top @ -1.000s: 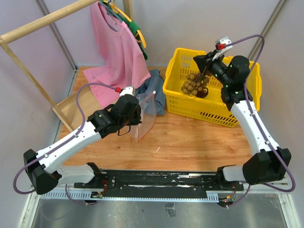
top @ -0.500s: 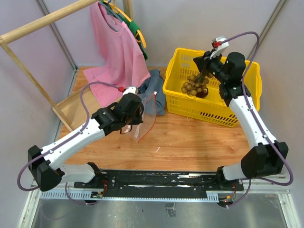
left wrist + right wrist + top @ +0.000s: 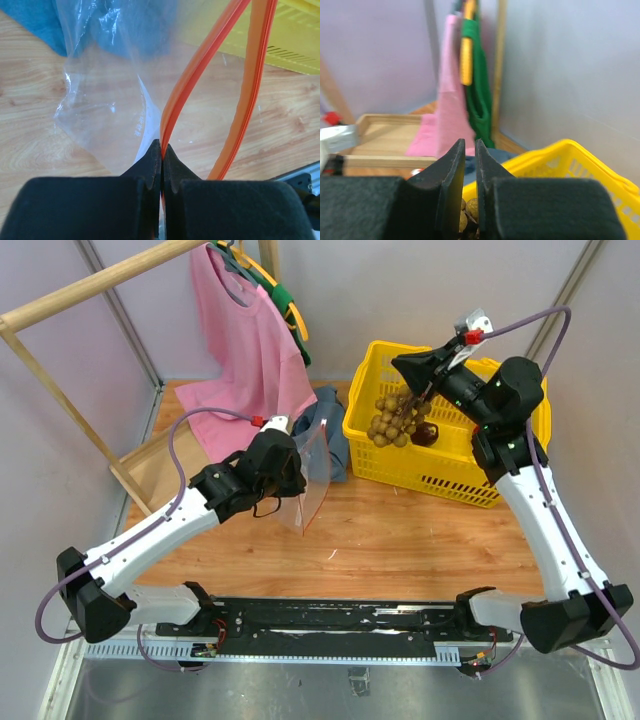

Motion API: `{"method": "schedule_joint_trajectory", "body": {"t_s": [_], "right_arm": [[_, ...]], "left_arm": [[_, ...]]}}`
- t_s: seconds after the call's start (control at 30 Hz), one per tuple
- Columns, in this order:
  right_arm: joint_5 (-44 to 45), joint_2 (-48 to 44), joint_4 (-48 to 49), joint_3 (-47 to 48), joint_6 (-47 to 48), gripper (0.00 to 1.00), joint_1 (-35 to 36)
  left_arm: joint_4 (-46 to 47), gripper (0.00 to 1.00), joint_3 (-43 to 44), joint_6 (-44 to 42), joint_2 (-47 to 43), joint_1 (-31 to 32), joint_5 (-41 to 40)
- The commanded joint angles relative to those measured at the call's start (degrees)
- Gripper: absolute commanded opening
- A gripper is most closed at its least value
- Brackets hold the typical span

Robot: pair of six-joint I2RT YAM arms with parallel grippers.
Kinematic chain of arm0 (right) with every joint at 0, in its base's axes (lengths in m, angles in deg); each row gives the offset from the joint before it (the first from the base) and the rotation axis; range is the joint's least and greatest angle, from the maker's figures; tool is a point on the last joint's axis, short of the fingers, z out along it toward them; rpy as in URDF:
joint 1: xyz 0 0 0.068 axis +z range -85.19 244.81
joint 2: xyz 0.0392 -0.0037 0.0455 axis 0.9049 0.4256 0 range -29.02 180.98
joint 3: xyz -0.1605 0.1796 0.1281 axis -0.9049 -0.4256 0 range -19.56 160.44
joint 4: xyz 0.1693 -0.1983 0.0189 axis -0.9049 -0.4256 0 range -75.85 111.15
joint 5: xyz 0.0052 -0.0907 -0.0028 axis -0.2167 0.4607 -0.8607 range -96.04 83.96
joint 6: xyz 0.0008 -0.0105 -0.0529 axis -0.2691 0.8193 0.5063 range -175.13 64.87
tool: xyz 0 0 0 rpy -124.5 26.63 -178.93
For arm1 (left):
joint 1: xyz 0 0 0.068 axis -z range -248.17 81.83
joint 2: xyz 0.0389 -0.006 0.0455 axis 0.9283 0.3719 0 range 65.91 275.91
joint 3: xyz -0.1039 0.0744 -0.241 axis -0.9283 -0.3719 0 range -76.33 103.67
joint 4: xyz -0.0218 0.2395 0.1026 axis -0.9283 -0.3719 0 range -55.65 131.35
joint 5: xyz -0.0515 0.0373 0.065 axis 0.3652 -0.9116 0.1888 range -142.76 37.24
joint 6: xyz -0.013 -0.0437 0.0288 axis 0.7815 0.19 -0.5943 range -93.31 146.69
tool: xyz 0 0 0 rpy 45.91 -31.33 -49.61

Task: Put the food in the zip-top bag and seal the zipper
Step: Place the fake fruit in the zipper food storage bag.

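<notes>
Tan cluster (image 3: 393, 420) now higher, top hidden in right claw's (image 3: 470, 144) grip; left claw (image 3: 161, 146) clamped on zipper (image 3: 194, 80).

— What stands at the back right of the wooden worktop (image 3: 400, 540)?
— A yellow plastic basket (image 3: 420, 472), with a crumpled blue cloth (image 3: 325, 425) just to its left.
— And farther left?
— A pink shirt (image 3: 245, 350) hangs from a wooden rack (image 3: 90, 285) with a green garment (image 3: 479, 90) behind it. Its hem drapes onto the worktop near a shallow wooden tray (image 3: 150, 465).

Bag (image 3: 318, 480) left of basket (image 3: 440, 472) (cluster (image 3: 393, 420) over it)
</notes>
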Motion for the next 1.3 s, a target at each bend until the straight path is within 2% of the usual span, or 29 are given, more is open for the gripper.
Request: {"method": "schedule_joint_trajectory", "body": {"t_s": [0.0,0.23,0.53,0.77,1.27], "right_arm": [[-3.67,-4.17,2.37,-0.66,-3.2,0.01,5.07],[-5.89,-5.71,6.68,-3.49,-5.56,0.01,14.67],[-9.8,-2.41,12.93,-5.43,-5.22,0.01,23.64],[-12.45,1.5,21.44,-9.38,-7.42,0.01,24.8],[-4.11,1.57,23.81,-20.97,1.68,0.01,24.82]], "left_arm": [[3.68,0.0,0.63,0.49,-0.88,-0.32,3.83],[5.48,0.0,-0.35,1.37,-1.89,-0.32,7.0],[8.14,0.0,-2.41,3.17,-2.57,-0.32,9.75],[9.3,0.0,-3.49,4.01,-2.7,-0.32,11.12],[8.84,0.0,-5.57,5.39,-7.2,-0.32,11.13]]}}
